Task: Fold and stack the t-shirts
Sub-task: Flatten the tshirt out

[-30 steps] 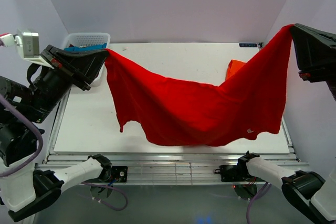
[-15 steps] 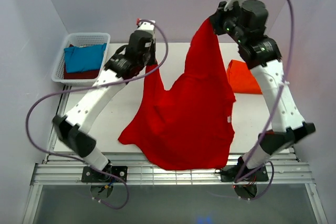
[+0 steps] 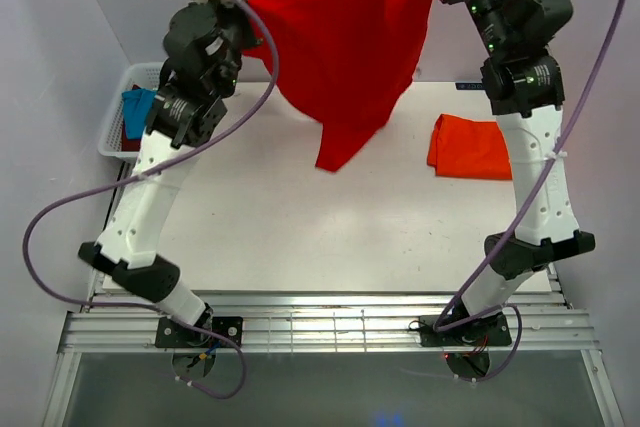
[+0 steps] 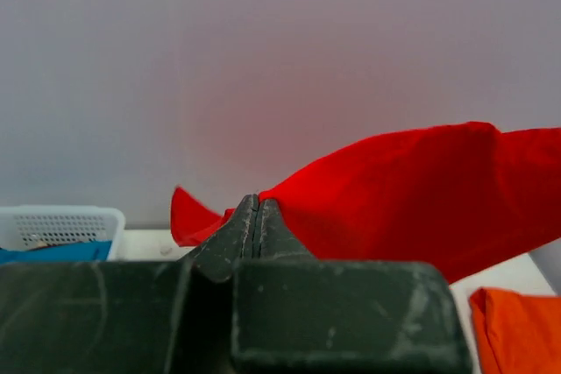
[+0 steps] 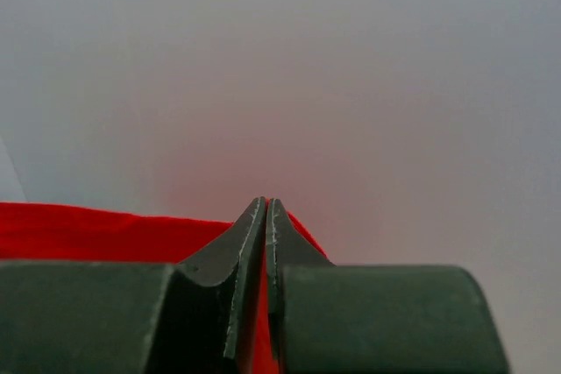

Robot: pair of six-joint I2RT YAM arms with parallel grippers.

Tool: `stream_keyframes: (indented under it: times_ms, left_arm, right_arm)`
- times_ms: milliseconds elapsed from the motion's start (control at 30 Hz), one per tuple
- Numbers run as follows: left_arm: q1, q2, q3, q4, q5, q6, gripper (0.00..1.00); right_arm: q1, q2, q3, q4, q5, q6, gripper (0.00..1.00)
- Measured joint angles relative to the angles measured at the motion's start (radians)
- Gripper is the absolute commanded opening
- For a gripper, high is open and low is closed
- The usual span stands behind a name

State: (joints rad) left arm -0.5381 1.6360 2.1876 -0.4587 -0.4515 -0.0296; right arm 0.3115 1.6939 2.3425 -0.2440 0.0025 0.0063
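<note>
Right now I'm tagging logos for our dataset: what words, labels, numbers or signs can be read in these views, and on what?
No text can be read in any view.
Small dark label at the far edge of the white table: too small to read.
Bright red cloth t-shirt, folded orange-red t-shirt, white plastic mesh basket: no print visible.

- No text, brand, number or sign can be read in any of the three views.
- The only candidate is a small dark label (image 3: 471,85) at the far edge of the table (image 3: 300,237), seen from the top camera (a short dark strip with faint light marks). Its lettering is too small and blurred to make out.
</note>
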Motion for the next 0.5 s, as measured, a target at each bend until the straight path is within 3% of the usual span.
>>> stream_keyframes:
  times_ms: [133,233,367,500]
  left_arm:
    - [0.000,-0.194,-0.247,0.162,-0.016,0.034,0.00]
    - [0.000,-0.280,-0.447,0.276,-0.032,0.045,0.00]
    - [0.000,-0.299,-0.711,0.351,-0.039,0.047,0.00]
    - [0.000,-0.204,-0.898,0.327,-0.038,0.010,0.00]
  right_arm:
    - [-0.002,-0.061,-0.011,0.072,-0.042,-0.025,0.08]
    - [-0.002,-0.119,-0.134,0.123,-0.071,-0.037,0.08]
    - [0.000,-0.208,-0.474,0.180,-0.106,-0.038,0.08]
    - [0.024,-0.259,-0.840,0.187,-0.106,-0.032,0.08]
